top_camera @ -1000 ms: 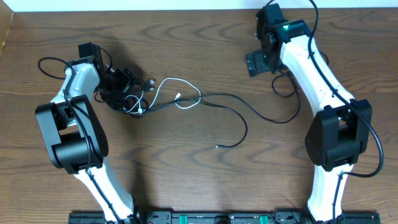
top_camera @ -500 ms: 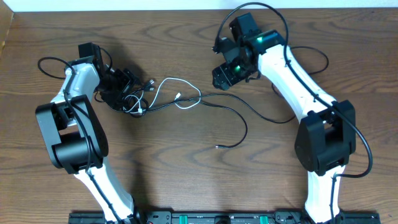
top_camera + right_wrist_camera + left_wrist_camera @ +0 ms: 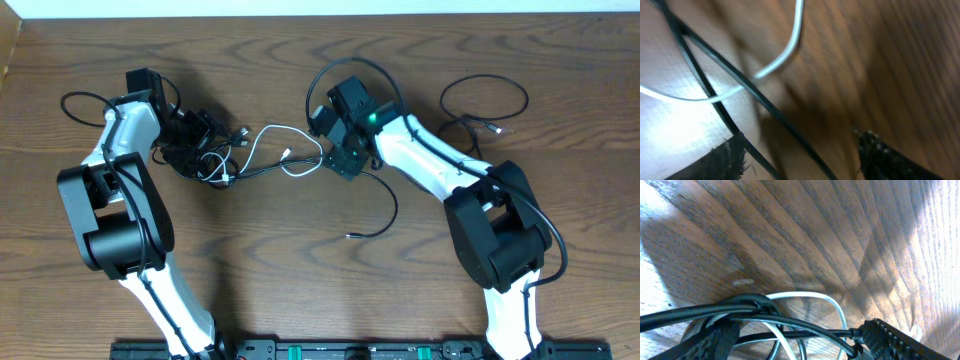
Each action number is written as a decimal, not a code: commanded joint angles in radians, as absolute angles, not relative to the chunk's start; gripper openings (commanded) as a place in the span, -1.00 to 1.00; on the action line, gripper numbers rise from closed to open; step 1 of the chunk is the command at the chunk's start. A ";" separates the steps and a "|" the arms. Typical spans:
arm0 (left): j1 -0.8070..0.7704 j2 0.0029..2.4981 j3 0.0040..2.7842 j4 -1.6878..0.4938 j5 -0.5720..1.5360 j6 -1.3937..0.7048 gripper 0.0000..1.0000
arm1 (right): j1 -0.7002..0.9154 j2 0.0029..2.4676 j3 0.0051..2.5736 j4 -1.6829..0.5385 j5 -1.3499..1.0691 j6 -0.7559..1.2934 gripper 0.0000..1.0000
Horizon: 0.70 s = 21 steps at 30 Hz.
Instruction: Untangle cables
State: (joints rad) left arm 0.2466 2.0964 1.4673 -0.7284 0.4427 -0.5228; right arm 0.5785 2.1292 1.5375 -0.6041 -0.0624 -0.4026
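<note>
The cables lie across the middle of the table. A knot of black cords [image 3: 205, 160] sits at the left, and my left gripper [image 3: 200, 135] stands in it. In the left wrist view that gripper [image 3: 795, 340] is open, with black cable [image 3: 790, 322] and white cable [image 3: 810, 296] strands between its fingers. A white cable [image 3: 268, 128] loops rightward from the knot. A long black cable [image 3: 392, 200] runs beside it and curls toward the front. My right gripper [image 3: 345, 158] hovers low over this cable by the white loop. It [image 3: 800, 155] is open, with the black cable [image 3: 765, 107] running between its fingers [image 3: 885, 157].
A separate black cable [image 3: 525, 100] lies in a loop at the back right, with a small plug end [image 3: 500, 128]. The left arm's own thicker wire [image 3: 80, 97] arcs at the far left. The table's back edge [image 3: 250, 17] is close behind both arms.
The right arm swung from the back right toward the centre and came down over the long black cable, its jaws narrowing. A black cable loop now lies where it was. The left arm stayed put.
</note>
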 commanded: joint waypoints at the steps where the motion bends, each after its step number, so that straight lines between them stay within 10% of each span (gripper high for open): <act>1: 0.244 2.115 1.457 -0.728 0.434 -0.509 0.70 | 0.575 2.135 1.487 -0.541 0.031 -0.415 0.33; 9: 0.244 2.115 1.457 -0.728 0.434 -0.510 0.70 | 0.567 2.135 1.479 -0.537 0.031 -0.412 0.31; 21: 0.224 2.115 1.457 -0.711 0.436 -0.490 0.72 | 0.564 2.181 1.476 -0.505 0.025 -0.417 -0.43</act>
State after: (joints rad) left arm 0.2424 2.0964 1.4673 -0.7204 0.4427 -0.5224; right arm 0.5713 2.1460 1.4841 -0.5053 0.0196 -0.4160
